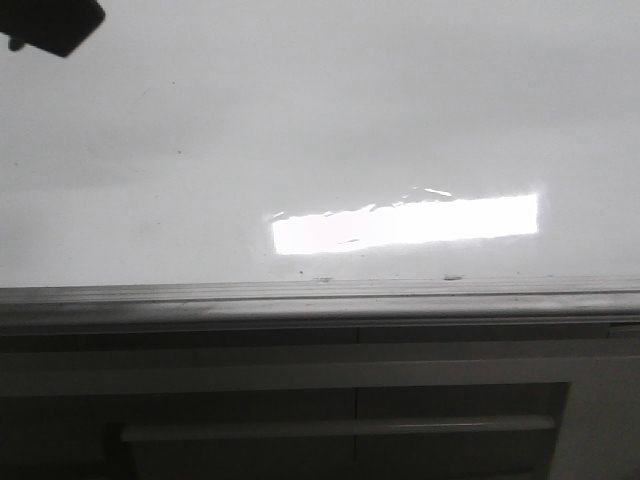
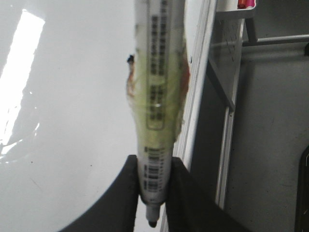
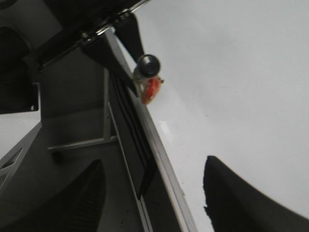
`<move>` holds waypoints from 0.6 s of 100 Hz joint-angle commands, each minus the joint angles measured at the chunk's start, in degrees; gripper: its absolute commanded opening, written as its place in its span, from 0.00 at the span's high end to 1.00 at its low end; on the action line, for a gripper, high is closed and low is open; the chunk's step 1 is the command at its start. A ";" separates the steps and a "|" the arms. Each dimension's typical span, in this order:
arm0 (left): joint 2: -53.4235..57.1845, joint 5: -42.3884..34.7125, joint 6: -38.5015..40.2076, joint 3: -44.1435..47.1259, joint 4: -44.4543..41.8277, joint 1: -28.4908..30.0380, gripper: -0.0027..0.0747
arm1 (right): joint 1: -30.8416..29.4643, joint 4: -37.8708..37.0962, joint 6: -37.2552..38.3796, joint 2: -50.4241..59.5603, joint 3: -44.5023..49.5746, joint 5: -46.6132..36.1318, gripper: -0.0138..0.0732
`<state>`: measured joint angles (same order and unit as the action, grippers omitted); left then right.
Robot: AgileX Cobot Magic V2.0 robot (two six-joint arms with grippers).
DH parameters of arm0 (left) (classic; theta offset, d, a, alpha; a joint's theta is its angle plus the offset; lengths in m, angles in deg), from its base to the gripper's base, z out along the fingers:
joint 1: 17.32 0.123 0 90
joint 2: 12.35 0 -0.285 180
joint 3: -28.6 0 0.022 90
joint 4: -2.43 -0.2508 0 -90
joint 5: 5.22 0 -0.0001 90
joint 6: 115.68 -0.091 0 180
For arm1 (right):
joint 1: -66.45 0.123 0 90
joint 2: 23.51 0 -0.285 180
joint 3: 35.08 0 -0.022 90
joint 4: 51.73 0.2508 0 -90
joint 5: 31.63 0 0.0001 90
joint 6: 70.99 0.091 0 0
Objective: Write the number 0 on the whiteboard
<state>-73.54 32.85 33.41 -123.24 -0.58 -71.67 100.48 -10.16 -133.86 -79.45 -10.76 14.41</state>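
The whiteboard (image 1: 200,150) is glossy white with a bright rectangular glare and a grey edge strip (image 1: 320,300) along its near side. The number 0 is out of view; no drawn line shows on the board. My left gripper (image 2: 153,166) is shut on a marker (image 2: 157,96) with a white barrel wrapped in yellowish tape. Its dark tip (image 2: 152,222) pokes out past the fingers. The marker hangs over the whiteboard (image 2: 72,121) close to its edge strip (image 2: 200,96). My right gripper (image 3: 154,164) is open and holds nothing, straddling the edge strip (image 3: 164,164). It looks at the marker (image 3: 147,67) end-on.
A dark piece of an arm or gripper (image 1: 50,25) pokes into the front view's top left corner. Below the board's edge runs a grey frame with rails (image 1: 340,428). A grey floor and a metal stand (image 2: 231,96) lie beside the board.
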 commanded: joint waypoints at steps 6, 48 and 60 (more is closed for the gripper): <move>1.53 -2.82 0.05 -1.67 -0.29 -0.33 0.99 | 6.60 -0.12 -1.12 -5.58 -3.67 -10.99 0.35; 1.53 0.55 0.05 -1.67 -0.29 -0.33 0.99 | 10.97 5.51 -1.12 -13.67 -5.92 -18.69 0.35; 1.53 0.17 -0.37 -1.67 -0.29 -0.43 0.99 | 10.97 6.64 -1.12 -15.69 -7.61 -17.53 0.35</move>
<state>-72.75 36.50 33.29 -123.24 -0.84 -71.67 111.40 -6.42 -134.51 -94.87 -15.46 -0.80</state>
